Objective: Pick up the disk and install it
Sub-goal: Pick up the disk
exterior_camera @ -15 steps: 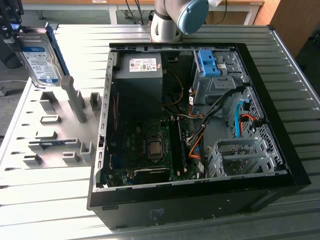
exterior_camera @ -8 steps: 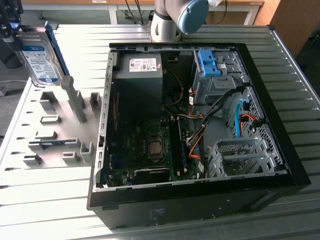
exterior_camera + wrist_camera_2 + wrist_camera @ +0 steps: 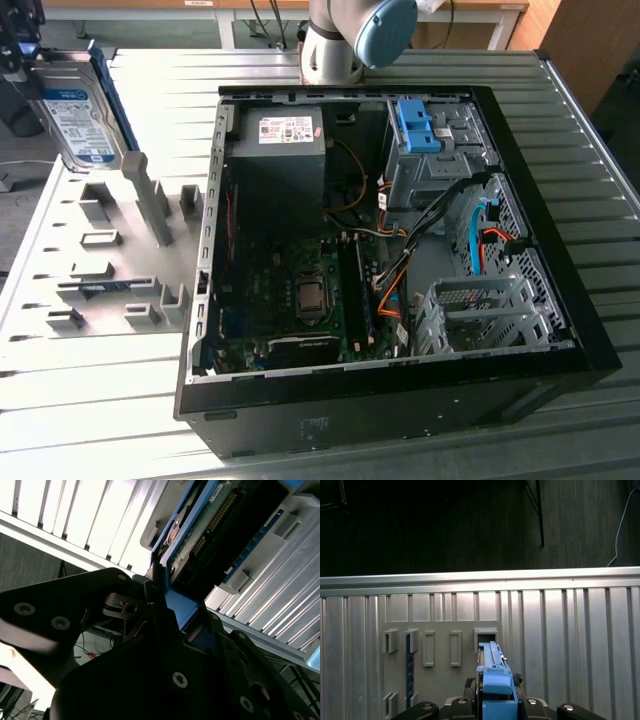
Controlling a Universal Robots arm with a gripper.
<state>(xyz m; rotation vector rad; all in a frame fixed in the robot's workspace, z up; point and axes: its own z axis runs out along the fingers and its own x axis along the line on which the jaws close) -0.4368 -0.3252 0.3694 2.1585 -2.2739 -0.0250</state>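
One disk point(image 3: 82, 112) stands on edge outside the open computer case point(image 3: 560, 250), off the case's side toward the exterior view's left, with its blue-and-white label facing the camera and a blue rail along its edge. The black jaws are closed on it: in both wrist views they press against its two flat faces, with the blue rail end point(image 3: 496, 685) showing between them and the green circuit board on its underside point(image 3: 207, 527) in sight. The disk hangs over the far end of a grey fixture plate point(image 3: 110, 270) that lies on the ribbed metal surface point(image 3: 90, 420) just beside the case. Whether the disk's lower edge touches that plate, I cannot tell.

Inside the case, the large grey power-supply box point(image 3: 275, 150) sits at the far corner nearest the disk. The metal drive cage point(image 3: 420, 180) with its blue bracket point(image 3: 415, 125) sits farther along the same far wall. The arm's base point(image 3: 345, 40) rises just beyond that wall.
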